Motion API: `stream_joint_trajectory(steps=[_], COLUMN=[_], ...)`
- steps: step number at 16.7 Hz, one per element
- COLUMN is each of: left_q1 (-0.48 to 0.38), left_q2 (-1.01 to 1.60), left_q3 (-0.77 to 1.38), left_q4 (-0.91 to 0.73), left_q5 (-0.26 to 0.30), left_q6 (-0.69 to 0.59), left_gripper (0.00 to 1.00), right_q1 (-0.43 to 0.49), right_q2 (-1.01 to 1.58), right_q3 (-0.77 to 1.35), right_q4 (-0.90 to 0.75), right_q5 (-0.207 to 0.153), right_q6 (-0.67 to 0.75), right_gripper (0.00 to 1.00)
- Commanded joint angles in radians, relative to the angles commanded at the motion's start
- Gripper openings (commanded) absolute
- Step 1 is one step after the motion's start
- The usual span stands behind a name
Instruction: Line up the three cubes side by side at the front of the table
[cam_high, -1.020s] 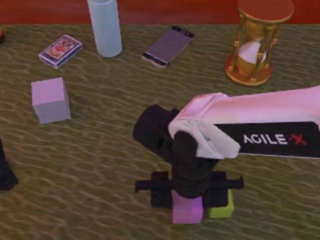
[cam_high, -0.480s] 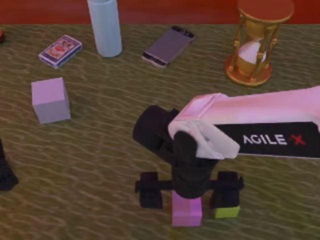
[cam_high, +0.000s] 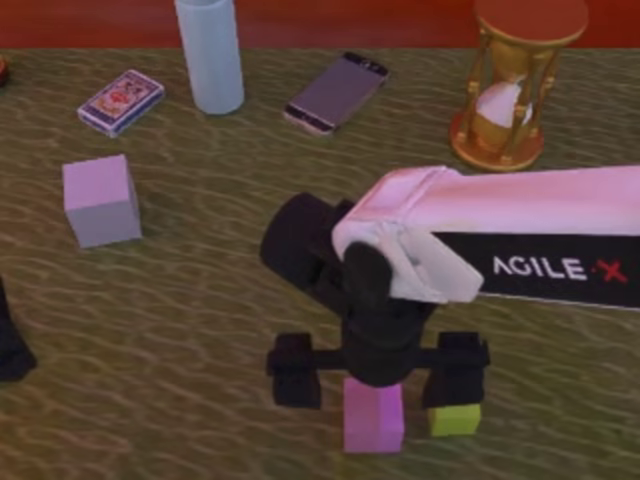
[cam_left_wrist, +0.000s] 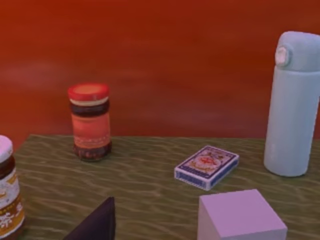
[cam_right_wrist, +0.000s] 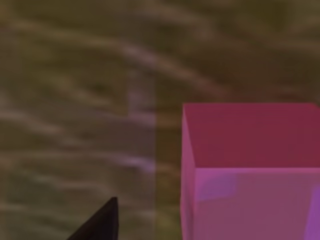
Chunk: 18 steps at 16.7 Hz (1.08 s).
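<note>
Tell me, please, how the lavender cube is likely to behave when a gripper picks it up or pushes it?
The lavender cube looks rigid and flat-faced, so it should probably slide, not roll. Its matte sides likely grip well. As the largest cube, it may need widely opened fingers.

Front centre of table (cam_high: 200, 300): mid cube (cam_high: 373, 418) with small cube (cam_high: 455, 419) just right of it, a gap between. Big cube (cam_high: 99, 200) well apart at left. Back row, left to right: card box (cam_high: 121, 101), flask (cam_high: 210, 52), phone (cam_high: 337, 92), hourglass (cam_high: 508, 85).

The magenta-pink cube (cam_high: 374, 417) sat flat at the lower centre of the top view, the small yellow-green cube (cam_high: 455, 419) just to its right. The larger pale lavender cube (cam_high: 99, 200) stood well apart at the left on the olive-green table (cam_high: 200, 320).
</note>
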<state>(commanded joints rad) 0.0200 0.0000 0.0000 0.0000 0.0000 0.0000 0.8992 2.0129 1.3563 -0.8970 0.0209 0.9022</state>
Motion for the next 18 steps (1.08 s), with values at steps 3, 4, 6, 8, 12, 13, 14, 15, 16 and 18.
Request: stream_joint_trajectory(steps=[3, 4, 6, 8, 12, 13, 14, 15, 16, 18], left_q1=[0.0, 0.0, 0.0, 0.0, -0.007, -0.013, -0.02, -0.028, -0.037, -0.054], left_q2=[0.0, 0.0, 0.0, 0.0, 0.029, 0.059, 0.099, 0.15, 0.214, 0.371], left_q3=[0.0, 0.0, 0.0, 0.0, 0.028, 0.057, 0.096, 0.145, 0.204, 0.341], left_q4=[0.0, 0.0, 0.0, 0.0, -0.028, -0.055, -0.09, -0.133, -0.183, -0.298], left_q5=[0.0, 0.0, 0.0, 0.0, 0.011, 0.02, 0.032, 0.046, 0.06, 0.089], left_q6=[0.0, 0.0, 0.0, 0.0, 0.023, 0.045, 0.075, 0.112, 0.155, 0.254], left_gripper=[1.0, 1.0, 1.0, 1.0, 1.0, 1.0, 1.0, 1.0, 1.0, 1.0], right_q1=[0.005, 0.006, 0.006, 0.006, -0.009, -0.02, -0.032, -0.05, -0.069, -0.118], right_q2=[-0.046, -0.06, -0.074, -0.074, -0.093, -0.118, -0.148, -0.187, -0.231, -0.336], right_q3=[0.069, 0.086, 0.101, 0.101, 0.081, 0.063, 0.041, 0.011, -0.023, -0.111], right_q4=[-0.128, -0.154, -0.174, -0.174, -0.159, -0.146, -0.131, -0.111, -0.09, -0.041], right_q5=[-0.001, -0.001, -0.001, -0.001, 0.005, 0.011, 0.018, 0.028, 0.037, 0.057], right_q6=[0.001, 0.0, -0.002, -0.002, -0.016, -0.03, -0.046, -0.068, -0.091, -0.149], right_gripper=[1.0, 1.0, 1.0, 1.0, 1.0, 1.0, 1.0, 1.0, 1.0, 1.0])
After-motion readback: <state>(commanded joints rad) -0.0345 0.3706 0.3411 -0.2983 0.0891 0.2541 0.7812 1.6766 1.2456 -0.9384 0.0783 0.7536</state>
